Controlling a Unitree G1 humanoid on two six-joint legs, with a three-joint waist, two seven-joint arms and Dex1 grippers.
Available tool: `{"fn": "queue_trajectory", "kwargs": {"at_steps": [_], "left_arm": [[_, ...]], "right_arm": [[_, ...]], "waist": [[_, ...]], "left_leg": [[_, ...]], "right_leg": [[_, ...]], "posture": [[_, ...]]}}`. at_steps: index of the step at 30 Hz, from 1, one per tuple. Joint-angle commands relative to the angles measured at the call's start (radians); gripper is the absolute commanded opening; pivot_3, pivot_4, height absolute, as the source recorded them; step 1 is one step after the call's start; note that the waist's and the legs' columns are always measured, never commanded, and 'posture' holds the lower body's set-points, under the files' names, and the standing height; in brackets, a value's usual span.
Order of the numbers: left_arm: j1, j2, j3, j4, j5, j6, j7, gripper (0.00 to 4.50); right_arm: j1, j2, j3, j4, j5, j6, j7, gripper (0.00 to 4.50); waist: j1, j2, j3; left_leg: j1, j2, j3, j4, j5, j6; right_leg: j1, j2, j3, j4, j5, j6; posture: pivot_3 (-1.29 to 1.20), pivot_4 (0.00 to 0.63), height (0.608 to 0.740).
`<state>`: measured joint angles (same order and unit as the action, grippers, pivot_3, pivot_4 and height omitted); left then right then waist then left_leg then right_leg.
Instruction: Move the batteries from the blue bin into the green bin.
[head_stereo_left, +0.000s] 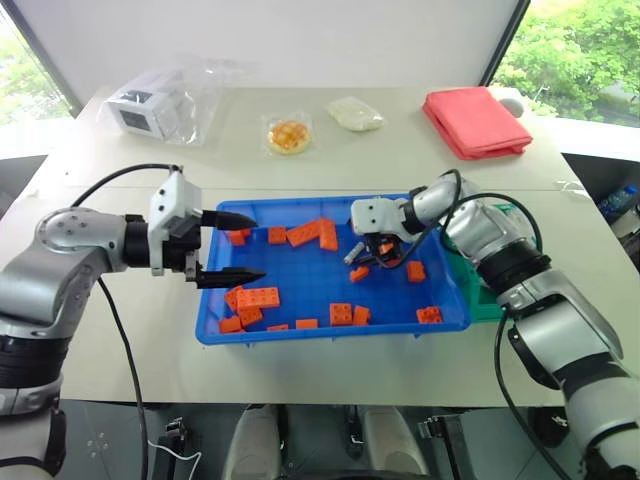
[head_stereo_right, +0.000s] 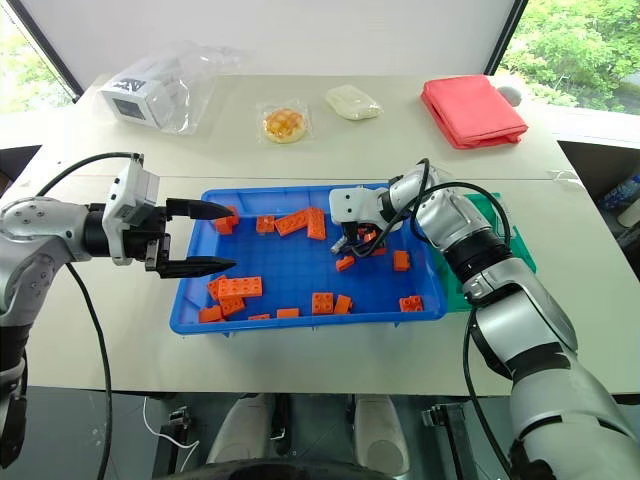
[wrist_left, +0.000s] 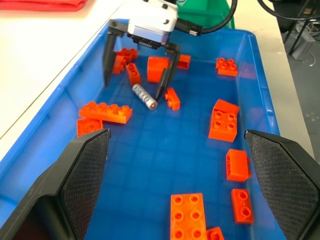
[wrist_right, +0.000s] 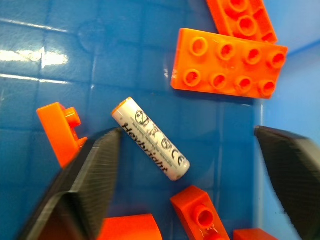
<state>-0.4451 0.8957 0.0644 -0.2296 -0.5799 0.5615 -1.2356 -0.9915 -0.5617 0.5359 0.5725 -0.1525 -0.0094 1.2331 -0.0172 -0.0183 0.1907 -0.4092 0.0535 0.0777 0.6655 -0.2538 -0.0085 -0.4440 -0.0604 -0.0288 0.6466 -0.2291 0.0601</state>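
Observation:
The blue bin (head_stereo_left: 205, 325) lies mid-table with orange bricks scattered in it. One battery (wrist_right: 150, 139), a silver cylinder with printed lettering, lies flat on the bin floor and appears again (wrist_left: 144, 96) in the left wrist view. My right gripper (wrist_left: 133, 89) is lowered into the bin with its jaws open. Its fingers (wrist_right: 95, 180) stand on either side of the battery without touching it. Over the bin's left edge my left gripper (head_stereo_left: 228, 246) hovers open and empty, pointing across the bin. The green bin (head_stereo_right: 515, 250) sits against the blue bin's right side, mostly hidden by my right arm.
Orange bricks (head_stereo_left: 258, 298) lie all around the battery, one (wrist_right: 229, 64) close beside it. At the table's far side are a red cloth (head_stereo_left: 475, 120), a white box in a plastic bag (head_stereo_left: 150, 100), a wrapped bun (head_stereo_left: 288, 135) and a white packet (head_stereo_left: 355, 113).

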Motion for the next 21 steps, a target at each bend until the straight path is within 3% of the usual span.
{"fn": "queue_trajectory", "kwargs": {"at_steps": [1, 5, 12, 16, 21], "left_arm": [[-0.011, 0.020, 0.043, -0.033, -0.025, 0.004, 0.004, 4.50], [-0.018, 0.018, 0.038, -0.026, -0.023, 0.003, 0.007, 4.50], [-0.018, 0.009, 0.022, -0.010, -0.019, -0.010, 0.008, 4.50], [-0.019, -0.004, 0.013, 0.008, -0.014, -0.017, 0.009, 4.50], [-0.016, -0.008, 0.005, 0.043, -0.008, -0.026, -0.008, 4.50]], "right_arm": [[0.049, -0.012, -0.006, -0.063, 0.013, 0.026, 0.093, 2.20], [0.088, -0.013, -0.039, -0.147, 0.040, 0.122, 0.141, 0.19], [0.100, -0.072, -0.261, -0.461, 0.246, 0.654, 0.144, 0.19], [0.110, -0.198, -0.460, -0.603, 0.363, 0.935, 0.087, 0.19], [0.240, -0.407, -0.653, -0.644, 0.417, 1.062, 0.028, 0.19]], "waist": [[0.001, 0.000, 0.000], [0.002, 0.000, 0.000], [0.004, 0.001, 0.001], [0.014, 0.001, 0.001], [0.018, 0.000, 0.000]], "left_leg": [[0.000, 0.000, 0.000, 0.000, 0.000, 0.000], [0.000, 0.000, 0.000, 0.000, 0.000, 0.000], [0.000, 0.000, 0.000, 0.000, 0.000, 0.000], [-0.001, -0.001, 0.000, 0.000, 0.000, 0.000], [-0.001, -0.001, 0.000, 0.000, 0.000, 0.000]], "right_leg": [[0.000, 0.000, 0.000, 0.000, 0.000, 0.000], [0.000, 0.000, 0.000, 0.000, 0.000, 0.000], [0.000, 0.000, 0.000, 0.001, 0.000, 0.000], [0.000, -0.001, -0.001, 0.000, 0.000, 0.000], [0.000, -0.002, -0.001, -0.001, -0.001, -0.002]], "posture": [[0.00, 0.150, 0.734], [0.00, 0.150, 0.734], [0.00, 0.150, 0.734], [0.00, 0.150, 0.734], [0.00, 0.150, 0.734]]}}
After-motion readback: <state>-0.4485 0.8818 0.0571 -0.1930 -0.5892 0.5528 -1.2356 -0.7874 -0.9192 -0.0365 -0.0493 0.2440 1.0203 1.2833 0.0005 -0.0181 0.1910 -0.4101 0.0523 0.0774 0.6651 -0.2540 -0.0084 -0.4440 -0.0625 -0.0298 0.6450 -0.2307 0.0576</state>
